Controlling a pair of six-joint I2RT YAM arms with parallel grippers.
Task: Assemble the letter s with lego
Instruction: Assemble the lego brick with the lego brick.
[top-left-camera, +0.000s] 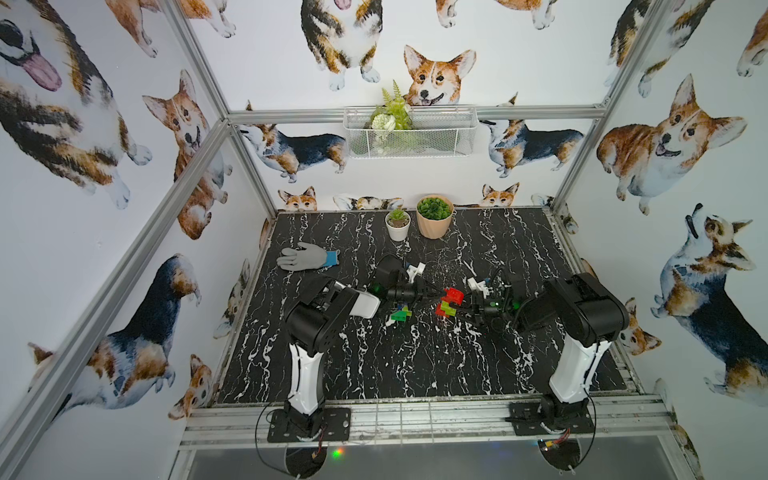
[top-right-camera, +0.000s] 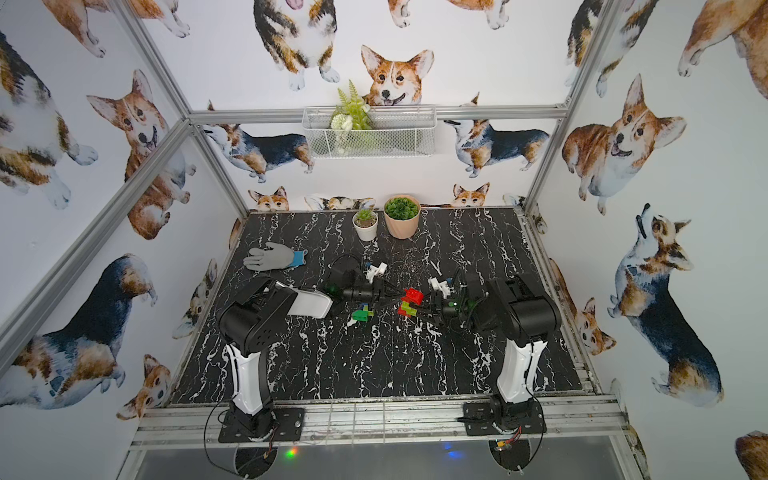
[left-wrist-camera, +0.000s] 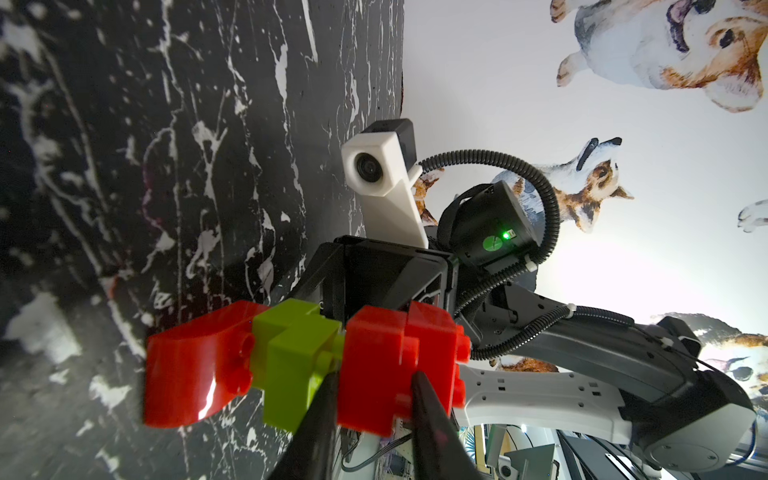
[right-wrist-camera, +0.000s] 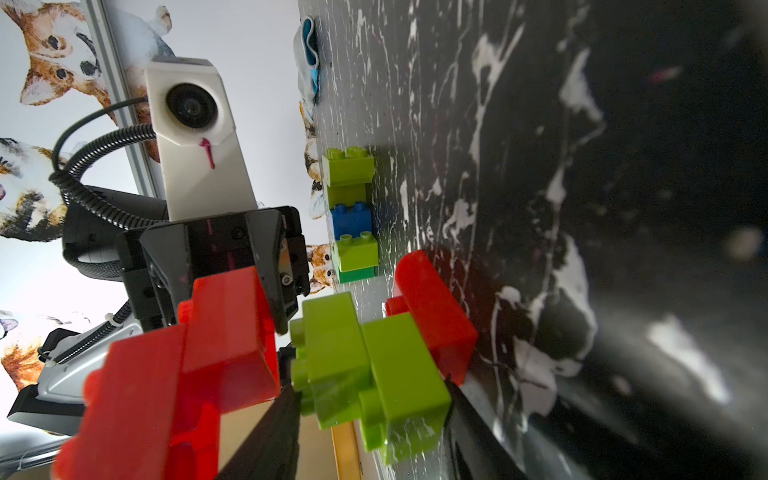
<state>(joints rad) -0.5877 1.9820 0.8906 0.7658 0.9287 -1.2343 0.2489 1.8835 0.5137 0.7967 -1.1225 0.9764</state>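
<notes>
1. At mid-table, between the two arms, the lego is in two lots. A held cluster (top-left-camera: 448, 302) is low over the table (top-left-camera: 415, 365), and a loose stack (top-left-camera: 400, 313) lies on the tabletop just left of it.
2. Left gripper (left-wrist-camera: 374, 376): fingers closed on the red end of the held cluster. Right gripper (right-wrist-camera: 370, 390): fingers clamped either side of its lime green middle. I cannot tell whether the cluster's lowest red brick touches the tabletop.
3. Count, held cluster: three red bricks (right-wrist-camera: 187, 374), two lime green bricks (right-wrist-camera: 374, 365).
4. Count, loose stack: three further lime green bricks (right-wrist-camera: 347, 168), one blue brick (right-wrist-camera: 351, 220), one dark green brick (right-wrist-camera: 357, 275). Ten bricks in all.
5. Progress, my judgement: about halfway. Two sub-assemblies exist but are not joined, and no S is readable yet. Left to do: seat the red end firmly, attach the loose stack, check the shape.
</notes>
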